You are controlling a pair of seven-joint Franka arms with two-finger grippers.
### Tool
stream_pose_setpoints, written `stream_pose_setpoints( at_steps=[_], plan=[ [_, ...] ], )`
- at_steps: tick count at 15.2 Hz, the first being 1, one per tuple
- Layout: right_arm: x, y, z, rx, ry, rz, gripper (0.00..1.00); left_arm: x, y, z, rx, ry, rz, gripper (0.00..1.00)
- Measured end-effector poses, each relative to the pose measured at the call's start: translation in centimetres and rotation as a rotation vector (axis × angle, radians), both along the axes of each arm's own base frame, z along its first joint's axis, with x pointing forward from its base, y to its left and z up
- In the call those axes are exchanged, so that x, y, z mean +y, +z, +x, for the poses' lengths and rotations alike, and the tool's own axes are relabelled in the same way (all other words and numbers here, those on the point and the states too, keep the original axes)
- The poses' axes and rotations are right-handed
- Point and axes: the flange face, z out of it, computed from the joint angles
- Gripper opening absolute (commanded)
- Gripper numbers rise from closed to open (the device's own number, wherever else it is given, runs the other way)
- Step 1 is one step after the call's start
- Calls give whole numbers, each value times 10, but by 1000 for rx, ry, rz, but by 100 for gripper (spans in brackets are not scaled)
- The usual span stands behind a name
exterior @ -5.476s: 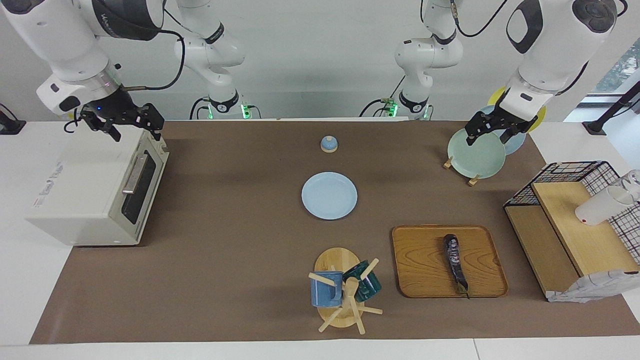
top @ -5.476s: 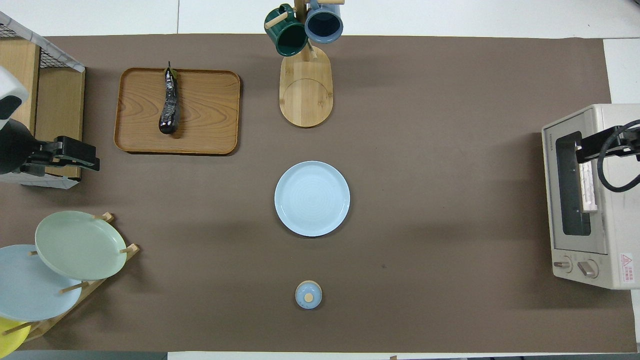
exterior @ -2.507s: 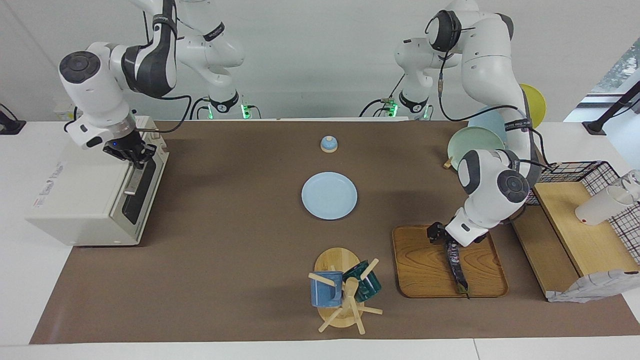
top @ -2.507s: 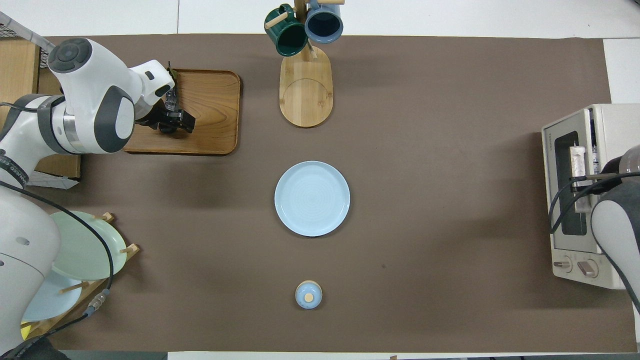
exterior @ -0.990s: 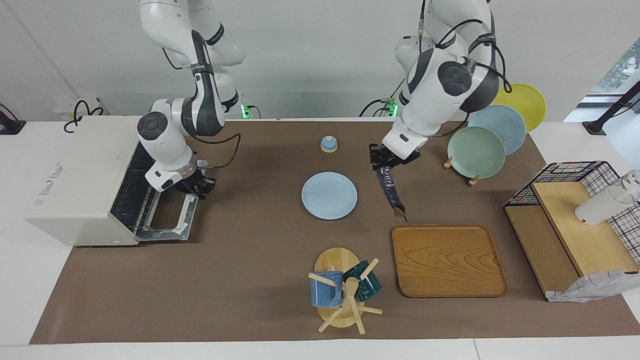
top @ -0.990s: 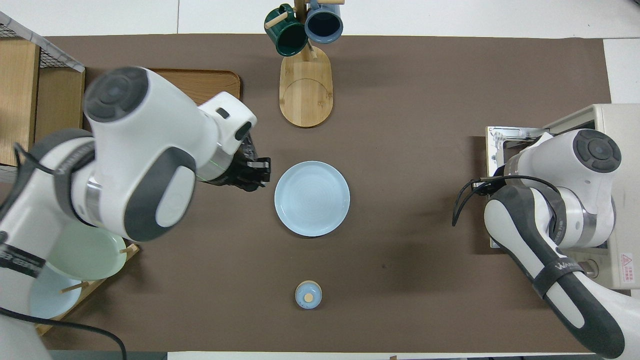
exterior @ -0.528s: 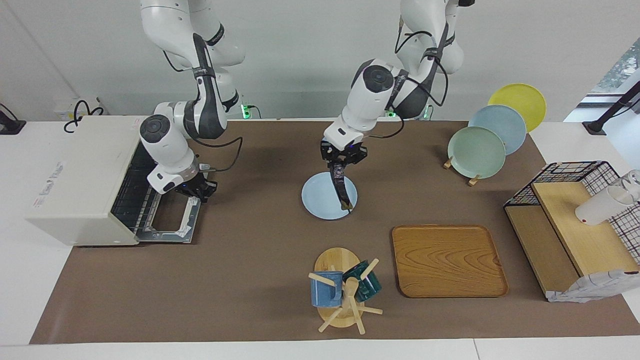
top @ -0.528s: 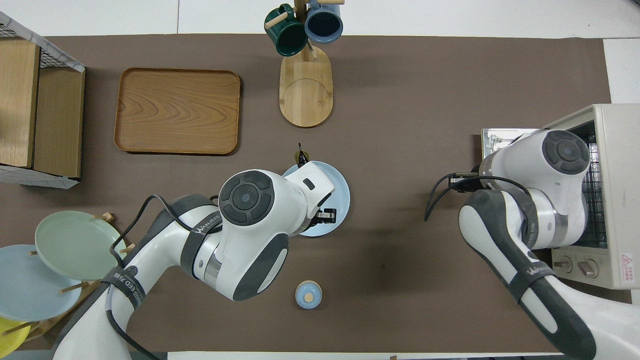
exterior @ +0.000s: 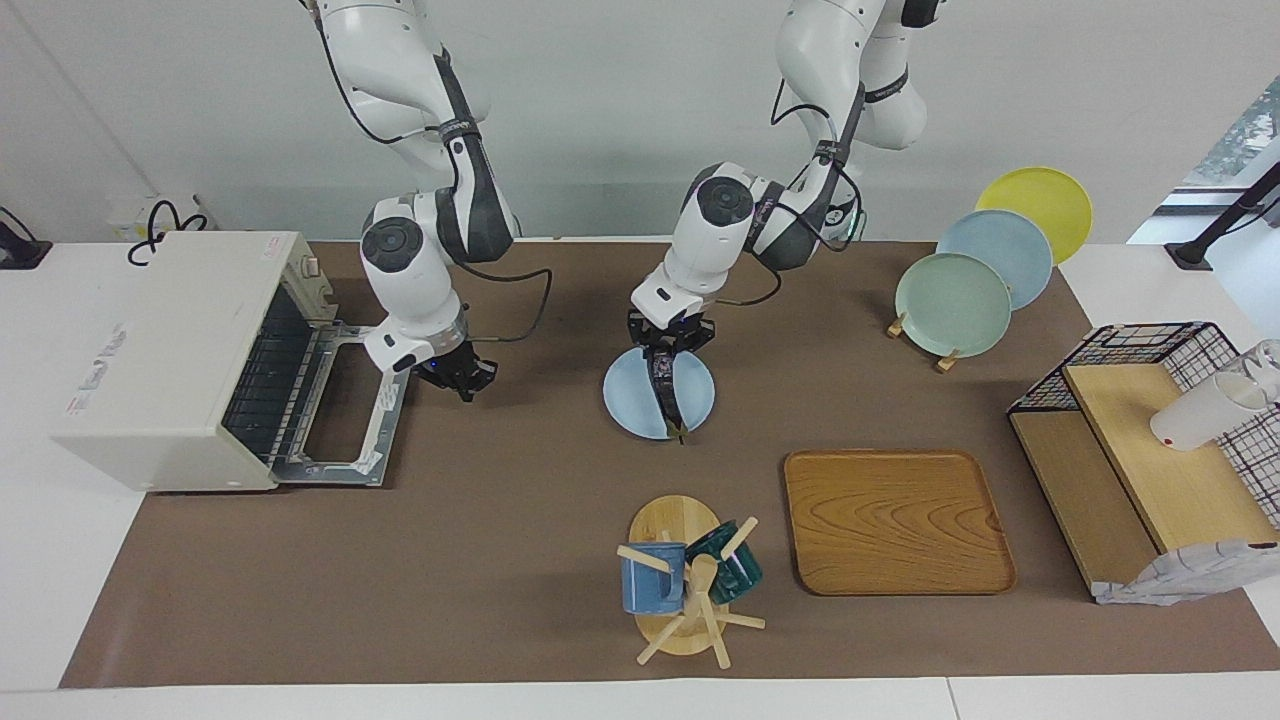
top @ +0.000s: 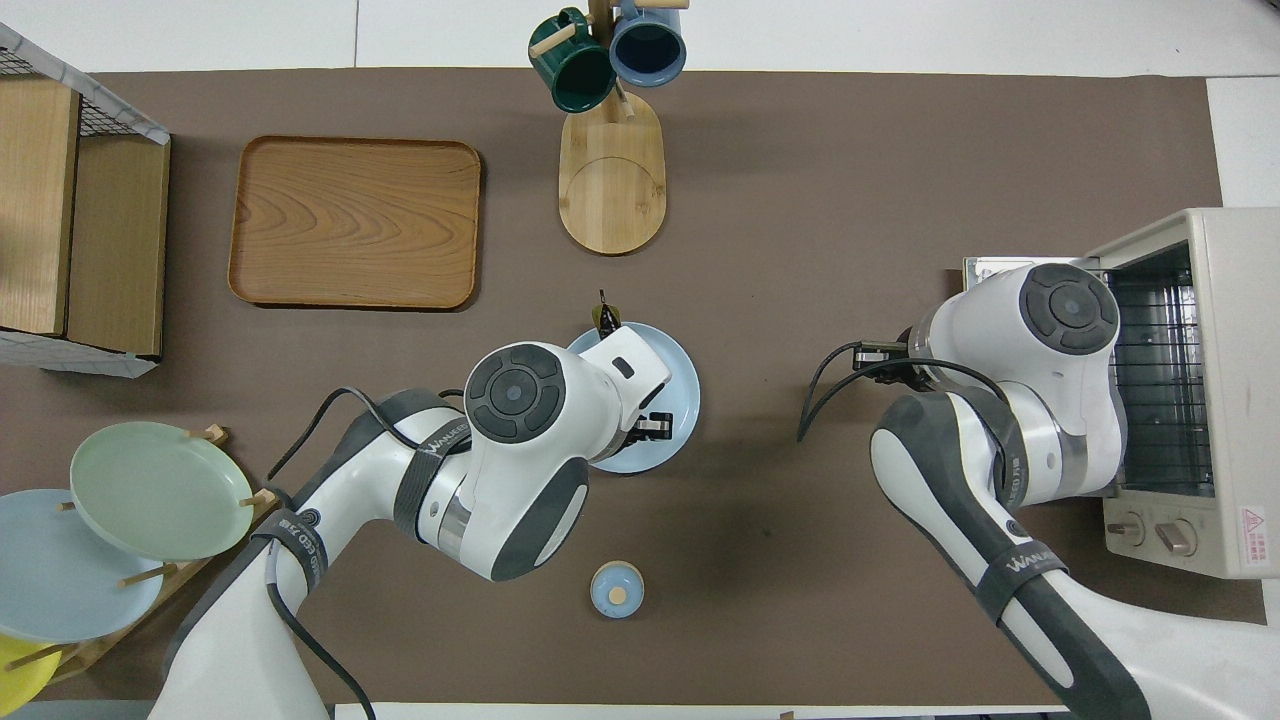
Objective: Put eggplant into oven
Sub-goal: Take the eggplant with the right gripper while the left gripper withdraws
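The long dark eggplant [exterior: 668, 392] is held by its thick end in my left gripper [exterior: 668, 343], which is shut on it over the light blue plate [exterior: 628, 392] in the middle of the mat. It slants down across the plate, and its stem tip [top: 604, 315] pokes past the plate's rim [top: 684, 398]; I cannot tell if it rests on the plate. The cream-white oven [exterior: 160, 350] stands at the right arm's end, its door [exterior: 345, 410] open and lying flat, its wire rack [top: 1160, 380] showing. My right gripper [exterior: 458, 378] hangs low over the mat beside the door.
A wooden tray [exterior: 900, 520] and a mug tree [exterior: 690, 580] lie farther from the robots than the plate. A plate rack [exterior: 960, 300] and a wire-and-wood shelf [exterior: 1140, 450] stand at the left arm's end. A small blue lid [top: 617, 590] sits nearer to the robots.
My left gripper lifted the eggplant off the tray, carried it over the plate and has now lowered it. My right gripper pulled the oven door open and has moved away toward the plate.
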Motion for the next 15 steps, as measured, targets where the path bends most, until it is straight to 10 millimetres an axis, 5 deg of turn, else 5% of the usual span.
stream_pose_setpoints(
  at_steps=[3,5,7,11,14,15],
  plan=[
    [4,3,2,-6,6,1,25,5,9,5,8,-17,5,100],
    [12,6,3,-7,21,2,25,25,39,25,33,-27,12,100],
    [32,18,6,0,56,2,24,69,86,58,42,-12,4,100],
    [141,84,14,-24,122,13,22,193,155,121,3,30,4,100],
    [246,120,10,-58,95,29,25,273,156,146,-28,40,22,100],
    [283,118,8,-61,70,30,35,296,156,151,-34,44,30,100]
  ],
)
